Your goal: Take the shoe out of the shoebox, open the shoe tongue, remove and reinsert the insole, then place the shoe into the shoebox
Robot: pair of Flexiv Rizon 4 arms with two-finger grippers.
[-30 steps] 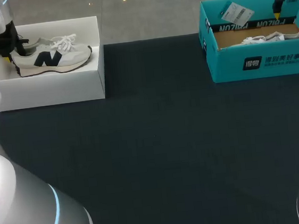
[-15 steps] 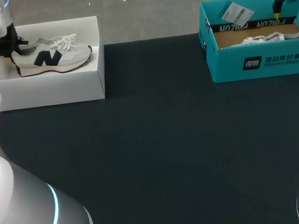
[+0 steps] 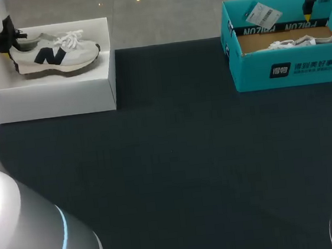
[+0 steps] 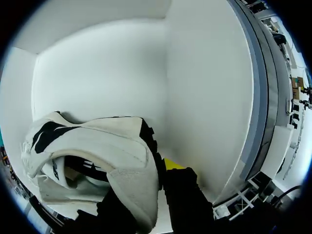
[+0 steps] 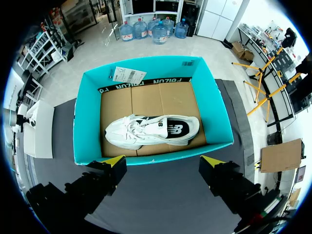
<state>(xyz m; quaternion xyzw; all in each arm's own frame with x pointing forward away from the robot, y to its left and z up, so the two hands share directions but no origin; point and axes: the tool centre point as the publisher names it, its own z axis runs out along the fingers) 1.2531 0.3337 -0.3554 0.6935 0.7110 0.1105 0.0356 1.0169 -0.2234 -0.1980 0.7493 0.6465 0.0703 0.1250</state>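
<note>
Head view: my left gripper (image 3: 9,44) is clamped on the heel of the white shoe (image 3: 57,52) with the dark side logo. The shoe sits over the white shoebox (image 3: 56,100) at the worktop's (image 3: 175,159) far left, toe pointing toward the box's right wall. I cannot tell whether its sole touches the box floor. In the left wrist view, the heel collar is pinched between my two fingers, with one yellow tip showing against the heel. In the right wrist view, my right gripper (image 5: 163,161) hangs spread wide above the near wall of the teal shoebox (image 5: 214,117), holding nothing. A second white shoe (image 5: 151,130) sits inside upright.
</note>
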